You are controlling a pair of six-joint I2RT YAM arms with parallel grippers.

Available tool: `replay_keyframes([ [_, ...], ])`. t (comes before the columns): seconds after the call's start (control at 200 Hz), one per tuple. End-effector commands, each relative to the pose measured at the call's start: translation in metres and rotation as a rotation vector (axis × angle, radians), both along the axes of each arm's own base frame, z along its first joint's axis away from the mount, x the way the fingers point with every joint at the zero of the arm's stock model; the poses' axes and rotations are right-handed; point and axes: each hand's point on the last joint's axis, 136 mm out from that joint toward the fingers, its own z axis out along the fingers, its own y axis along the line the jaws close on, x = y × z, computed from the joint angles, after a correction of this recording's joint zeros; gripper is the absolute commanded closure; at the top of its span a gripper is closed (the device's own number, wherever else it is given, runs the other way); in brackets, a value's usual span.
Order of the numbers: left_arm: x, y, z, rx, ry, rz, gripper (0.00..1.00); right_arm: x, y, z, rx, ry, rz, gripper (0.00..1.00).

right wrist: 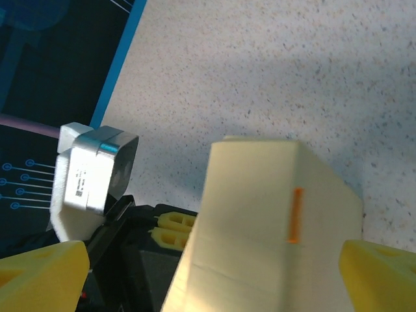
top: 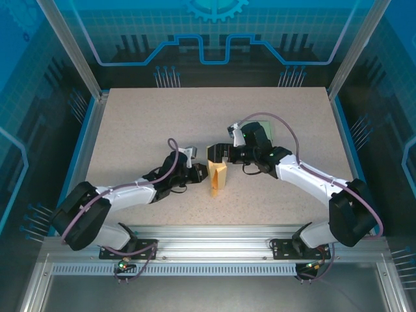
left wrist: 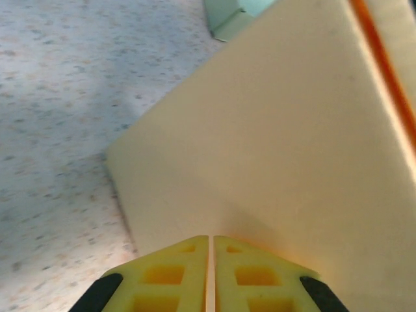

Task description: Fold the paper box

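Speckled grey table point(top: 130, 130) inside a blue-walled enclosure. The paper box point(top: 218, 177), pale yellow and partly erected, stands near the table's centre between the 2 arms. The left gripper point(left wrist: 210, 244) has its fingers pressed together, their tips at 1 broad side face of the box. The right gripper point(right wrist: 209, 257) is spread wide, its 2 fingers flanking the box. The box is probably light, thin-walled and easily creased. Hold is best taken on flat panels close to the fold lines, with gentle pressure.
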Motion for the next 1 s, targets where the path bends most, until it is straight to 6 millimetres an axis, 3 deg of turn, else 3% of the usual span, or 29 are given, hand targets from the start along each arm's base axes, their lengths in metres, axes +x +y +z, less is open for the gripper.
replay_keyframes([
  [0.0, 0.008, -0.019, 0.007, 0.001, -0.032, -0.028, 0.88, -0.001, -0.012, -0.008, 0.007, 0.090, -0.037, 0.00],
  [0.225, 0.015, -0.043, -0.003, -0.007, -0.012, -0.065, 0.88, 0.001, -0.031, -0.024, 0.036, 0.153, -0.060, 0.00],
  [0.5, 0.023, -0.056, -0.012, -0.004, 0.005, -0.079, 0.88, 0.002, -0.049, -0.047, -0.035, 0.188, -0.088, 0.10],
  [0.595, 0.026, -0.058, -0.010, -0.003, 0.002, -0.083, 0.87, 0.002, -0.057, -0.051, -0.056, 0.196, -0.097, 0.12],
  [0.83, 0.029, -0.069, -0.002, -0.021, -0.008, -0.104, 0.87, 0.000, -0.066, -0.051, -0.115, 0.193, -0.091, 0.06],
  [0.991, 0.029, -0.074, 0.002, -0.024, -0.019, -0.113, 0.87, 0.001, -0.077, -0.057, -0.175, 0.196, -0.126, 0.15],
])
